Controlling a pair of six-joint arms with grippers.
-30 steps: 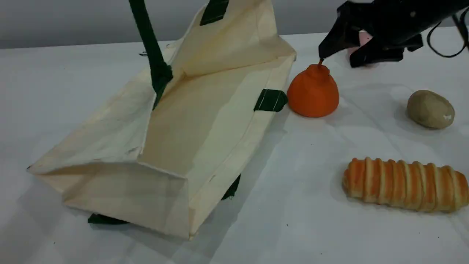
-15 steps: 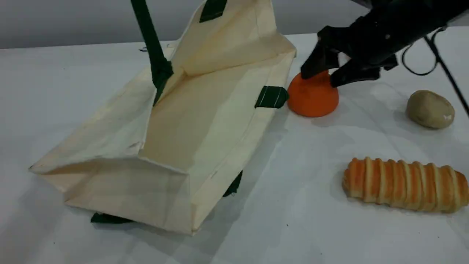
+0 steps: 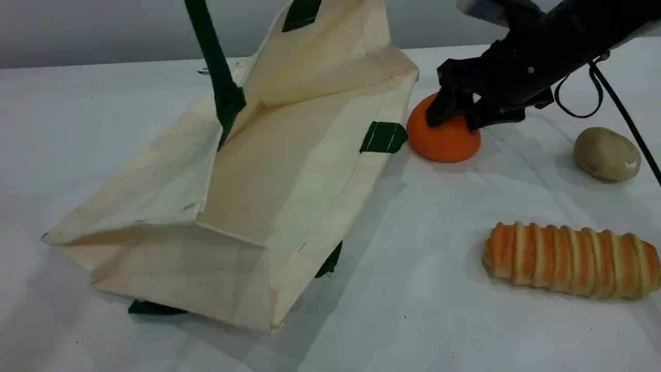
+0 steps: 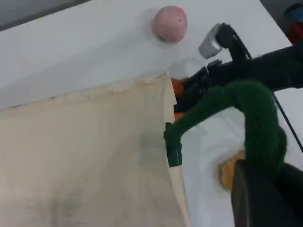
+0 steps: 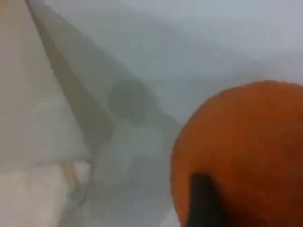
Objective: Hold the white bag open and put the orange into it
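Note:
The white bag [image 3: 289, 155] lies on its side, mouth facing the orange. One dark green handle [image 3: 209, 57] is pulled up taut out of the top of the scene view. In the left wrist view that handle [image 4: 255, 113] loops over my left gripper [image 4: 258, 198], which is shut on it above the bag's wall [image 4: 85, 151]. The orange [image 3: 446, 139] rests on the table just right of the bag's rim. My right gripper [image 3: 457, 116] comes down over the orange's top, fingers pressed on both sides, hiding its knob. The right wrist view shows the orange [image 5: 251, 142] at the lower right behind a dark fingertip [image 5: 201, 198].
A brownish potato [image 3: 607, 154] lies at the far right and a striped bread loaf [image 3: 570, 260] at the front right. A pink ball [image 4: 170, 22] sits behind the bag. A black cable [image 3: 619, 113] hangs off the right arm.
The right gripper dropped from just above the orange's stem onto the fruit and its fingers closed in on it. The bag and left handle barely moved.

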